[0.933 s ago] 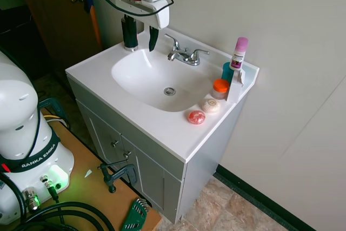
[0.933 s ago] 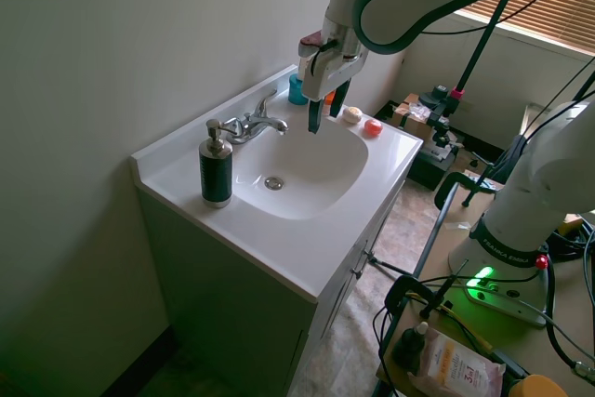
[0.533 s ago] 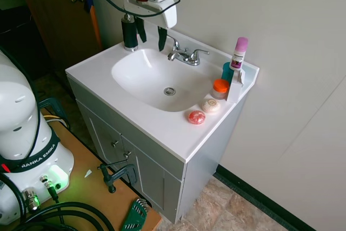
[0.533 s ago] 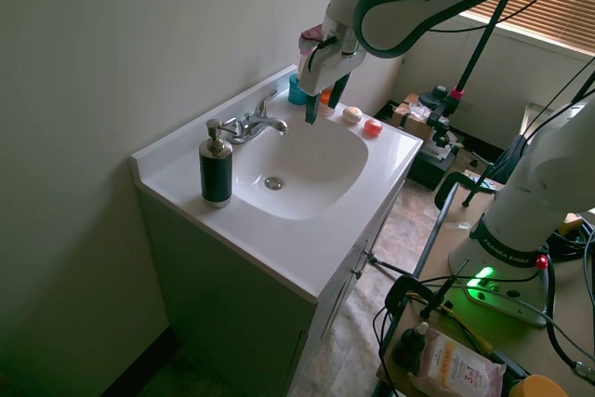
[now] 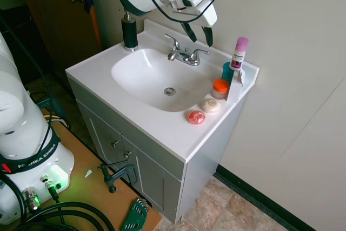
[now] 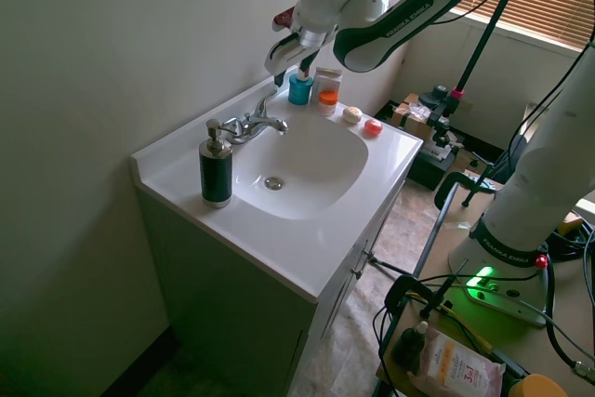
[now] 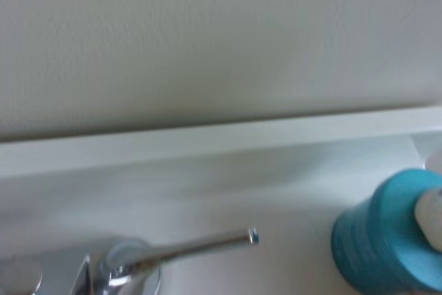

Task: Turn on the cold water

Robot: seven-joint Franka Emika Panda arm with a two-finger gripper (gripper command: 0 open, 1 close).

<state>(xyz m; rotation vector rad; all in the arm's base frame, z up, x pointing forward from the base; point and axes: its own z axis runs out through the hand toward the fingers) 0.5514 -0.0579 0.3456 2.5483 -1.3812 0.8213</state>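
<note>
The cold lever point(image 5: 199, 53) sits on the right side of the small chrome faucet point(image 5: 183, 54) as one faces the spout, at the back of the white sink point(image 5: 135, 128), close to the low backsplash and the wall. It lies roughly level, its tip pointing away from the spout toward the toiletries in the corner; the wrist view shows it as a slim shiny bar point(image 7: 200, 246) with a teal container point(image 7: 387, 240) near its tip. The matching left-hand lever point(image 5: 172, 40) angles up on the spout's other side. Just above and slightly behind the cold lever hangs the gripper point(image 5: 199, 33), its two dark fingers spread apart with nothing between them, their tips clear of the handle. From the other side of the room the gripper point(image 6: 289, 70) shows over the faucet point(image 6: 251, 124), near the wall. No water is visible at the spout or in the basin. A black soap dispenser point(image 5: 128, 32) stands at the back on the far side of the faucet from the cold lever. In the right-hand corner stand a pink-capped bottle point(image 5: 238, 53), the teal container point(image 5: 227, 72) and an orange-lidded jar point(image 5: 220, 87), with a white soap point(image 5: 210, 105) and a red soap point(image 5: 197, 117) nearer the front edge.
</note>
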